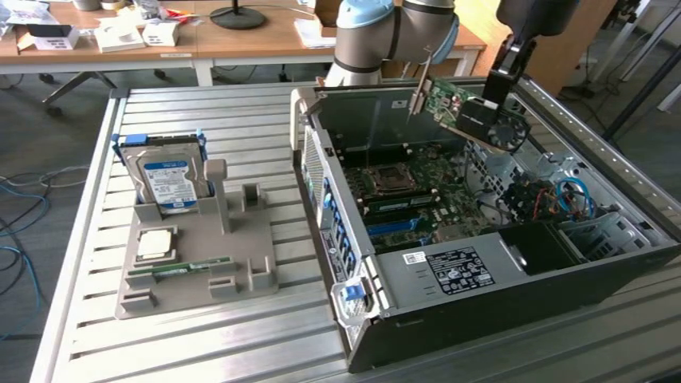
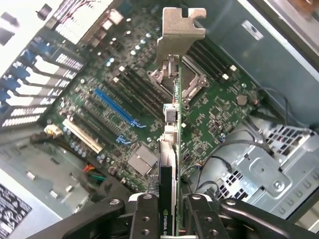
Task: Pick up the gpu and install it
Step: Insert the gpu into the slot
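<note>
The gpu [image 1: 471,113] is a green card with a black fan shroud and a silver bracket [image 1: 419,92] at one end. It hangs tilted in the air above the open computer case [image 1: 484,239], over the motherboard [image 1: 410,195]. My gripper [image 1: 498,89] is shut on the card's upper edge. In the wrist view the gpu [image 2: 169,164] shows edge-on, clamped between my two fingers [image 2: 144,216], with my gripper [image 2: 169,221] just behind it. Its bracket [image 2: 179,30] points away from me. The blue slot [image 2: 117,107] on the motherboard lies off to one side of the card.
A grey holder [image 1: 197,263] on the slatted metal table, at the exterior view's left, carries a hard drive [image 1: 171,179], a processor [image 1: 158,243] and a RAM stick [image 1: 191,267]. Cables [image 1: 569,195] and a drive cage sit inside the case. Wooden desks stand behind.
</note>
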Robot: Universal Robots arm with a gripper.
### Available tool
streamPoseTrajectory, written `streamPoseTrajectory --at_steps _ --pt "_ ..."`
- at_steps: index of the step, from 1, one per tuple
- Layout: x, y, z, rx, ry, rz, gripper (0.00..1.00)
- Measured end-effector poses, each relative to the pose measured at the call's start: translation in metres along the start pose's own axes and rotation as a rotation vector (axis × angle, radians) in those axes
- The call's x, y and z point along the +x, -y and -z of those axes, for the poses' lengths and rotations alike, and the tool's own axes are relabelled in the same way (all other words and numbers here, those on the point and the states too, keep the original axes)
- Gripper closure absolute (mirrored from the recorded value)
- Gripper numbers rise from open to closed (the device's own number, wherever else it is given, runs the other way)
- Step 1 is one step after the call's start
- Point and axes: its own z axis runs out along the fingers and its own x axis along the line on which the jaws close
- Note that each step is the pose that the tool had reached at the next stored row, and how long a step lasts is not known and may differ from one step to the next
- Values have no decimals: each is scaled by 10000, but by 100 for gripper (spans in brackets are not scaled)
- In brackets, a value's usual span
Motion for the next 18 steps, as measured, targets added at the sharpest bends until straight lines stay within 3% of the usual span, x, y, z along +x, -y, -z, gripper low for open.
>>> streamPoseTrajectory --at_steps 18 --pt "0 -1 -6 90 3 3149 74"
